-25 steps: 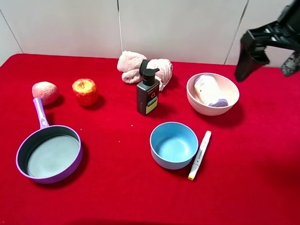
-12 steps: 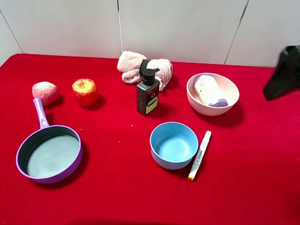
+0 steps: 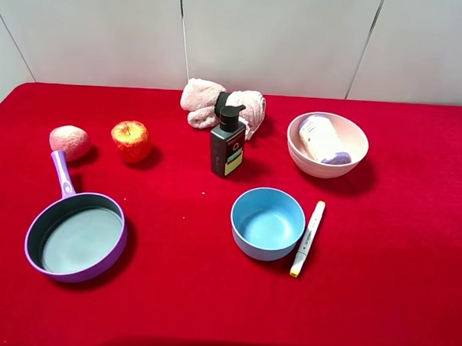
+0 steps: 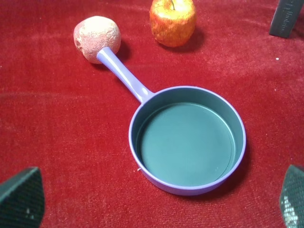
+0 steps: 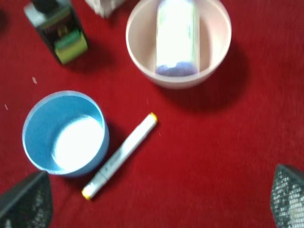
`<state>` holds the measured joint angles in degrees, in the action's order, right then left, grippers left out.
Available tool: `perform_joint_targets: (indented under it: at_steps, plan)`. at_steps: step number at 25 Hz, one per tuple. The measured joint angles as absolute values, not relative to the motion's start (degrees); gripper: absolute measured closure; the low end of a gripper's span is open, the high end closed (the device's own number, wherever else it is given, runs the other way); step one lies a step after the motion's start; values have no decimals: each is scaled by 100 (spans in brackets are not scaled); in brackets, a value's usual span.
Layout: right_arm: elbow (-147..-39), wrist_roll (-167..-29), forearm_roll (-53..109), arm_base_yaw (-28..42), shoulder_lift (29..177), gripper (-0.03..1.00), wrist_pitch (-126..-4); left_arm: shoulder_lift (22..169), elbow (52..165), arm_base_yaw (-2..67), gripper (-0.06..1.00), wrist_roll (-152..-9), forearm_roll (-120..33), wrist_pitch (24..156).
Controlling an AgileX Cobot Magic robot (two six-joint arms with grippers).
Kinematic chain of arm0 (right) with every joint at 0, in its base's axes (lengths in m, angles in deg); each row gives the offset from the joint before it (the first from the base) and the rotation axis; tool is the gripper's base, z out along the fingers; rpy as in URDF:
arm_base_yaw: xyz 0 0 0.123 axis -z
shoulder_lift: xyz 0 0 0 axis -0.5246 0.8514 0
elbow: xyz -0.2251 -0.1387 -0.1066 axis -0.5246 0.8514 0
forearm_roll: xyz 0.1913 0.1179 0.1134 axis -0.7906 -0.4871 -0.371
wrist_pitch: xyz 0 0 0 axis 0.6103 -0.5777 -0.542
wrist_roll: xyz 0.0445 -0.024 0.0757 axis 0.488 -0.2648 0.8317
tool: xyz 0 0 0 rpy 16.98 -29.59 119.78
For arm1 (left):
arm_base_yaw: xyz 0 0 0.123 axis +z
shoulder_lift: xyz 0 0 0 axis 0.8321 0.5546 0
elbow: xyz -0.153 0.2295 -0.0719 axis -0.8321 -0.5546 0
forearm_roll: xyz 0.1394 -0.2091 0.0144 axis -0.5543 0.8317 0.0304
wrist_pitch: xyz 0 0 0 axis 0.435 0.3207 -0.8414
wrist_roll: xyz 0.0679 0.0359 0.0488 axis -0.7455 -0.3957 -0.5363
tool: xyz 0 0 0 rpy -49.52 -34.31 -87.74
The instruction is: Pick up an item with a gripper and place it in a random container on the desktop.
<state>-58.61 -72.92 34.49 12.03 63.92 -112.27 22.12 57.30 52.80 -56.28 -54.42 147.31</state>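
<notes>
White with pale purple ends, the roll [image 3: 322, 139] lies inside the pink bowl [image 3: 353, 161] on the red worktop [image 3: 172, 293]. A blue bowl [image 3: 267, 223] sits near the pink bowl. Both grippers' fingers [image 5: 288, 194] [image 4: 21, 197] are spread wide, holding nothing.

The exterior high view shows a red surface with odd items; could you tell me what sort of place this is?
Probably a staged robot test bench, not a real kitchen: a red cloth-covered table against plain white panels, with unrelated props laid out apart, such as a purple pan, an apple and a pump bottle.
</notes>
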Motion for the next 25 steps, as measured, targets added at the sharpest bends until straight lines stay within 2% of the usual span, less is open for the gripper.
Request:
perform_joint_targets:
  at_steps: [13, 18, 25]
  plan:
    - [-4339, -7292, 3460, 3587, 3732, 28, -11127, 2212, 5730, 5280, -4, -5623, -5442, 14731]
    - [-4293, -7292, 3472, 3848, 3032, 28, -11143, 2212, 5730, 5280, -4, -5623, -5442, 14731]
    - [-4188, -7292, 3466, 3848, 2947, 28, -11455, 2212, 5730, 5280, -4, -5623, -5442, 14731]
